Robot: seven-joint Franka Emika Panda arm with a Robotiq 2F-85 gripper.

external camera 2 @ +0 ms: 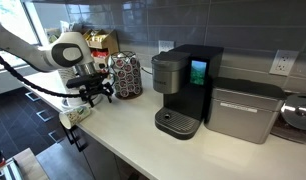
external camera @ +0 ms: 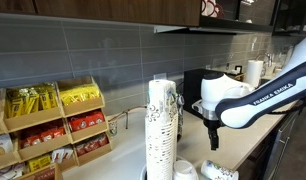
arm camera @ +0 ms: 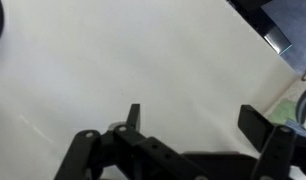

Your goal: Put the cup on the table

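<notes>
Since the tool [arm camera: 193, 115] hangs open and empty above the bench [arm camera: 93, 60] and the cup [external camera: 221, 172] rests on it, placement appears complete.

Three cameras: two standing off the robot by the counter, one riding on its wrist.
An exterior view sits low and close behind the stacked cups [external camera: 160, 125], looking along the table [external camera: 105, 165] past the snack rack [external camera: 53, 125] toward the arm [external camera: 255, 95]. An exterior view stands higher and out in front, facing the tiled wall at an angle. Both exterior views share the arm, the cup stacks and the coffee machine [external camera 2: 183, 85]. The wrist view looks steeply down onto the bare table from close by, with the gripper [arm camera: 193, 115] along its lower edge.
</notes>
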